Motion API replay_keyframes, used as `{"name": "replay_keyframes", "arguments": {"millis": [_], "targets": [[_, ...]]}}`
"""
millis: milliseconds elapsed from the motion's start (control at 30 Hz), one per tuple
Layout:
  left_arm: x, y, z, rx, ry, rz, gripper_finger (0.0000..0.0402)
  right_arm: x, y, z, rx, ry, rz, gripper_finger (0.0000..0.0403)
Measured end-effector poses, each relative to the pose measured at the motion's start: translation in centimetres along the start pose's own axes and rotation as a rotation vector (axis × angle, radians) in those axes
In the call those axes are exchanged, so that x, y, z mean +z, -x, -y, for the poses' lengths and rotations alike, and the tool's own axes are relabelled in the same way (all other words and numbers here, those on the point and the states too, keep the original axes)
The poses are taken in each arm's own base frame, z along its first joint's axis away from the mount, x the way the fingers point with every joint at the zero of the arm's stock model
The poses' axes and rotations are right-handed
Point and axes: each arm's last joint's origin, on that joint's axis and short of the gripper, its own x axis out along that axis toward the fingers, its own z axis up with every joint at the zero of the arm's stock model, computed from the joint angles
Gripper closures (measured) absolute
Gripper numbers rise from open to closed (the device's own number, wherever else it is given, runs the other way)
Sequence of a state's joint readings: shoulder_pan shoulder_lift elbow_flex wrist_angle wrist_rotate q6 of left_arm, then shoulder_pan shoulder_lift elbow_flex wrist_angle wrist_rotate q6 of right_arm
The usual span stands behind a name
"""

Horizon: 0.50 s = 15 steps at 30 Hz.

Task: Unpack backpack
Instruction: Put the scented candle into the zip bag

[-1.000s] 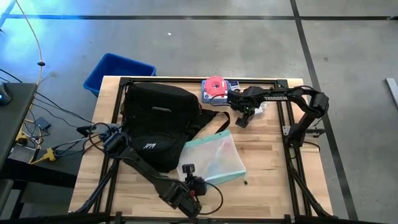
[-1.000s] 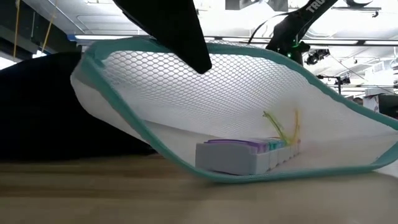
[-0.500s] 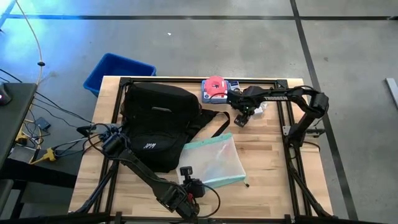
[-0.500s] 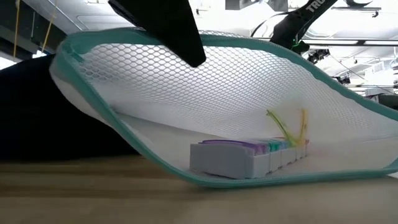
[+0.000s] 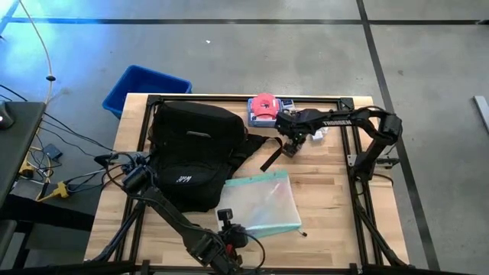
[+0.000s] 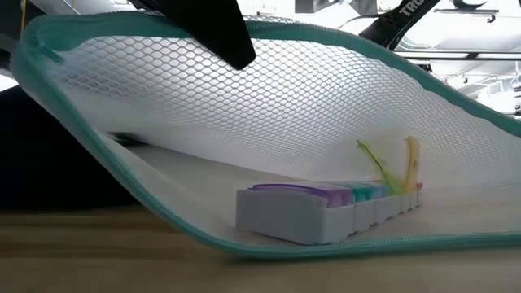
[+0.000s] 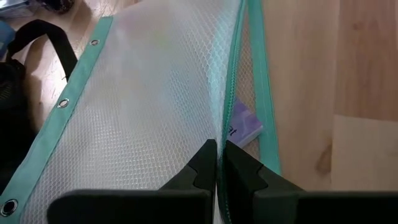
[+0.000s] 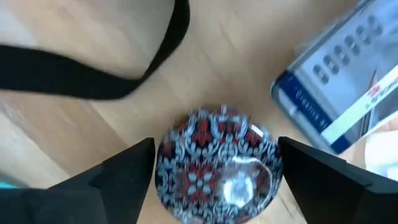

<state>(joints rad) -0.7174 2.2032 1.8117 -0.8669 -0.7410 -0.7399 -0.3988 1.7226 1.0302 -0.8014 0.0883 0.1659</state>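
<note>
Left gripper at the near edge of the table, closed tight, fingers pinching the teal zipper edge of the mesh pouch and holding that edge up off the wood. Right gripper at the far side, right of the middle, pointing down, fingers standing wide open on both sides of a small round patterned disc; cannot tell if touching it or only very close

Then by size:

Backpack: black, soft, lying on the far left part of the table, small white logo on the near end, one black strap stretching to the right, toward the right gripper

Blue bin: on the floor beyond the far left corner of the table, apart from the backpack

Mesh pouch again: white net with teal border, on the near middle of the table, just beside the near right side of the backpack; far side lying flat, near side lifted

Blue and white box: at the far edge, just left of the right arm, with a red round thing on top

Pill organiser: inside the pouch, grey with coloured lids, resting on the bottom layer; next to it thin yellow and green pieces, too small to name

Round disc: red, white and dark pattern, shiny on top, lying on bare wood between the strap and the box
</note>
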Motion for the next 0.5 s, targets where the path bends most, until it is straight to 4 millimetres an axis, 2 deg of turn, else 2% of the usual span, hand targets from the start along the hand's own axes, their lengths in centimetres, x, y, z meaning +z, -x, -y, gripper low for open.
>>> {"name": "replay_keyframes", "arguments": {"millis": [67, 200, 433, 500], "targets": [[0.0, 0.0, 0.0, 0.0, 0.001, 0.0, 0.0402, 0.0, 0.0, 0.0, 0.0, 0.006, 0.005, 0.0103], [0.0, 0.0, 0.0, 0.0, 0.009, 0.0, 0.0402, 0.1, 0.1, 0.0, -0.009, -0.015, 0.013, 0.0167], [0.0, 0.0, 0.0, 0.002, 0.01, 0.0, 0.0402, -0.8, 0.2, -1.1, -0.012, 0.004, -0.05, 0.0355], [0.0, 0.0, 0.0, 0.001, 0.01, 0.0, 0.0402, -1.2, 0.4, -1.6, -0.022, 0.018, -0.076, 0.0391]]}}
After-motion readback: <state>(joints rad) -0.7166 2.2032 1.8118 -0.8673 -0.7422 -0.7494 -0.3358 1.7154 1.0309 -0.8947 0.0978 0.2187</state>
